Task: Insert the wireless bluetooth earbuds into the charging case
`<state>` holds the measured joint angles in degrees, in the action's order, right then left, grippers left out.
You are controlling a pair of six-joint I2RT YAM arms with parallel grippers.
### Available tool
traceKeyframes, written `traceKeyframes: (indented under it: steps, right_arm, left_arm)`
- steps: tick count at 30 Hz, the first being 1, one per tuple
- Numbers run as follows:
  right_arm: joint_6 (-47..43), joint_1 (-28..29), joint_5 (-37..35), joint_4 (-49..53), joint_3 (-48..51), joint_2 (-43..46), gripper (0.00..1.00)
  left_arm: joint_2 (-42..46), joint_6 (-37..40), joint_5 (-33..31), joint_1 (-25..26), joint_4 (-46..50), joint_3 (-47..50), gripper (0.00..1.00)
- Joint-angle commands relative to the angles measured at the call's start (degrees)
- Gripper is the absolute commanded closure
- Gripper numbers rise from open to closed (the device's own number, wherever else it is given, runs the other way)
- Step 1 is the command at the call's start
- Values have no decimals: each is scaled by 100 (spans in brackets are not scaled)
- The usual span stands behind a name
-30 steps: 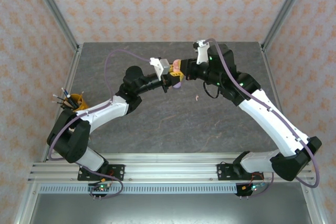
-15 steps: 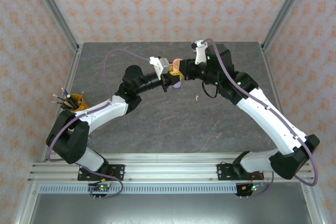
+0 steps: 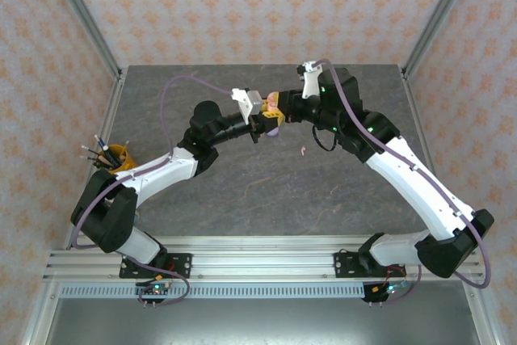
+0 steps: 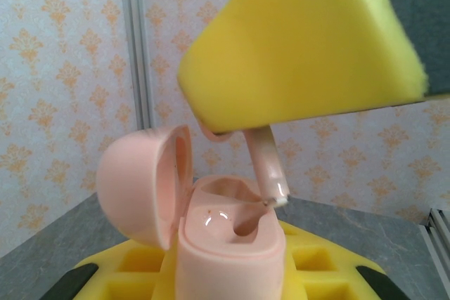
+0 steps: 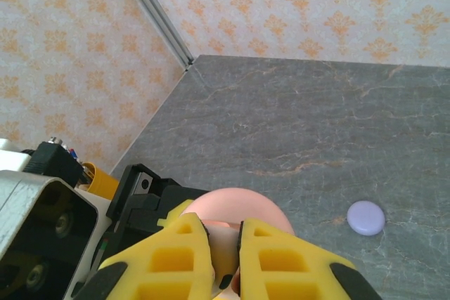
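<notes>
1. Above the middle of the table (image 3: 242, 191), the right gripper (image 5: 223, 244) has its yellow jaws pressed almost together, pinching a pink earbud (image 4: 266, 166) by its head with the stem pointing down.
2. At the stem's tip is one socket of the pink case (image 4: 225, 251). Whether the tip touches the rim or stops just short of it cannot be told.
3. Around that case the left gripper (image 3: 263, 124) is clamped, jaws closed on its lower half. It holds the case upright in the air, with the lid (image 4: 140, 173) swung open to one side.
4. The stem leans rather than standing straight over the socket, so a push down at this angle could jam it against the rim. That could lever the small, smooth bud out of its thin pinch and drop it to the table. An off-centre press might also twist the case in the left jaws.
5. Farther out, a loose earbud (image 3: 303, 149) lies on the table near the right arm. A round lilac case (image 5: 365, 217) rests on the grey surface, well apart from the grippers.
</notes>
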<state>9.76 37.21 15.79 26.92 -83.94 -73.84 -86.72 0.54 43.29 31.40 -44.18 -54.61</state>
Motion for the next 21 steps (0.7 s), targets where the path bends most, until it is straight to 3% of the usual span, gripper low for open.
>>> traceKeyframes:
  steps: [1,21]
  right_arm:
    - [-66,23,-162,-179,-105,142,88]
    - [-209,23,-133,-79,-7,-83,88]
  left_arm:
    - [111,140,127,37,-48,-182,100]
    - [138,146,119,88,8,-267,100]
